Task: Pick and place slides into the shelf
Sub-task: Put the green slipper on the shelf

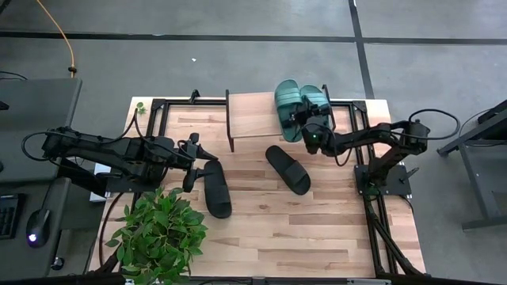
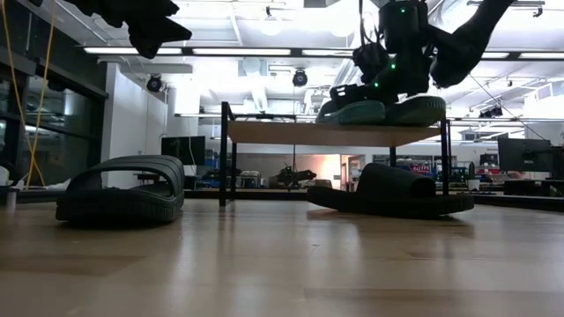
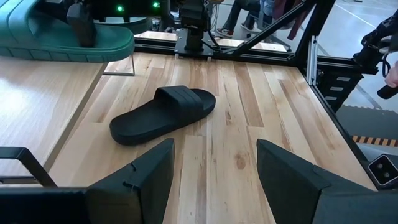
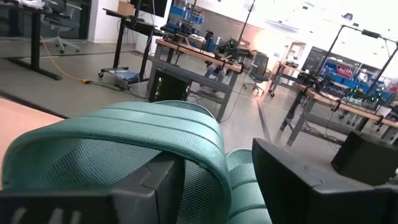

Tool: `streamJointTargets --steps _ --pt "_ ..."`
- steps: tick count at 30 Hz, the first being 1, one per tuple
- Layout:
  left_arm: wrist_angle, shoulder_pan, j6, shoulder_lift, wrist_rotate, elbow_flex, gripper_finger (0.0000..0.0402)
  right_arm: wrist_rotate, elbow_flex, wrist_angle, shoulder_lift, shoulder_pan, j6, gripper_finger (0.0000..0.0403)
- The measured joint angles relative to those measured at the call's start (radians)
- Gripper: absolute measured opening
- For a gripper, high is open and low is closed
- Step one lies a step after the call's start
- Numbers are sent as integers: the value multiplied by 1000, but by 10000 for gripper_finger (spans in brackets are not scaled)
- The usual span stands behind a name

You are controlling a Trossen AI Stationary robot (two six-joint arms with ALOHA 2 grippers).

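Right gripper (image 1: 305, 129) open astride a teal slide (image 1: 287, 101), perhaps touching; strap hiding fingertips

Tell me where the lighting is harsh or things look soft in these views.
Low view: ceiling lights glare, leaving the right gripper silhouetted above the shelf. Right wrist view: bright ceiling lights wash out the background, and the teal slide up close looks soft. High view: evenly lit.

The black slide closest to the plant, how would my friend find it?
Find the leafy green plant at one corner of the wooden table. Just beside its leaves lies a black slide, near the left gripper. The other black slide lies in front of the shelf, far from the plant.
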Motion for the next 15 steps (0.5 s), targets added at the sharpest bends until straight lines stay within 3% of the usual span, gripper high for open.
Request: streamJointTargets --steps 15 --pt "-1 0 -9 0 0 0 209 57 0 49 1 36 -81 177"
